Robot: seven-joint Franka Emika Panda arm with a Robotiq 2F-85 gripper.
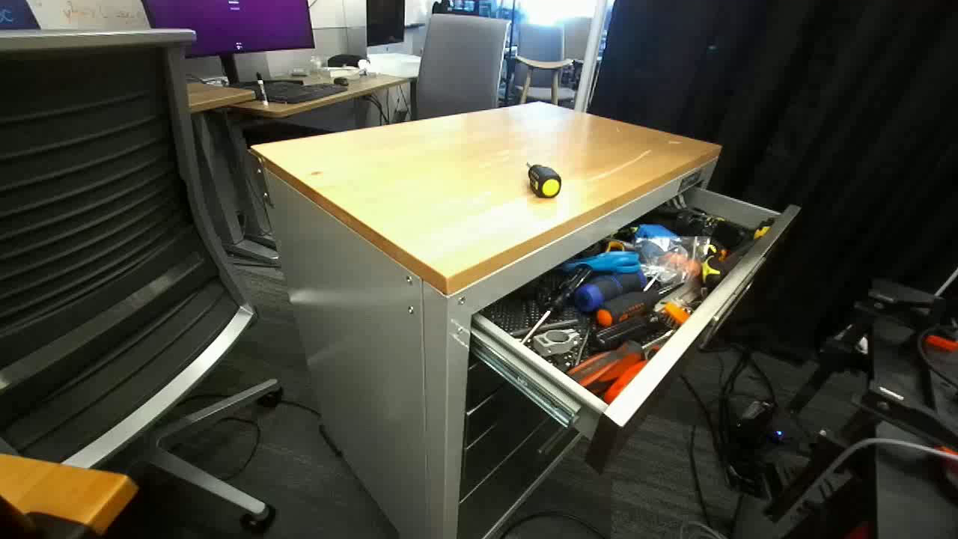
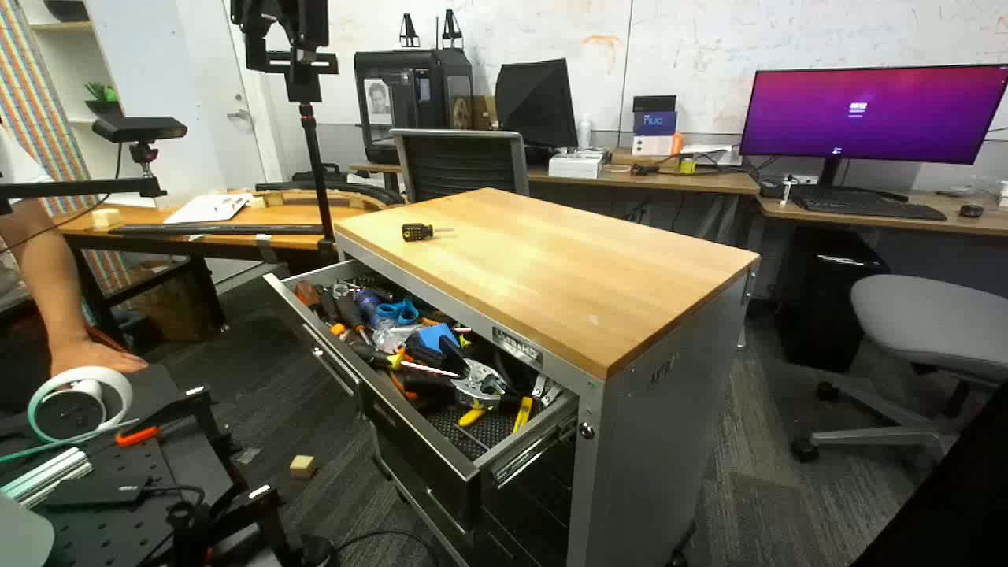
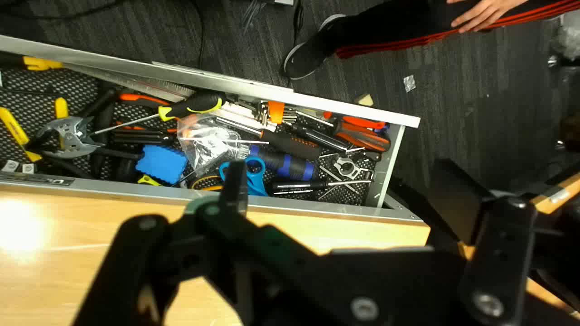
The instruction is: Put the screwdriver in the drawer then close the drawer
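The stubby black screwdriver with yellow on its handle lies on the wooden tabletop, above the drawer, in both exterior views (image 1: 544,181) (image 2: 417,231). It does not show in the wrist view, where the gripper covers part of the top. The drawer, wide and grey with a dark front, is pulled out in both exterior views (image 1: 692,329) (image 2: 417,441) and in the wrist view (image 3: 253,88). It holds many tools. My gripper (image 3: 345,185) is open in the wrist view, its fingers wide apart over the cabinet's front edge. I see nothing between them.
The wooden tabletop (image 1: 419,180) caps the cabinet. A black pole (image 2: 316,165) stands behind it, with dark hardware at its top. An office chair (image 1: 97,224) stands beside the cabinet. A person's leg (image 3: 376,31) is beyond the drawer. A dark curtain (image 1: 846,135) hangs nearby.
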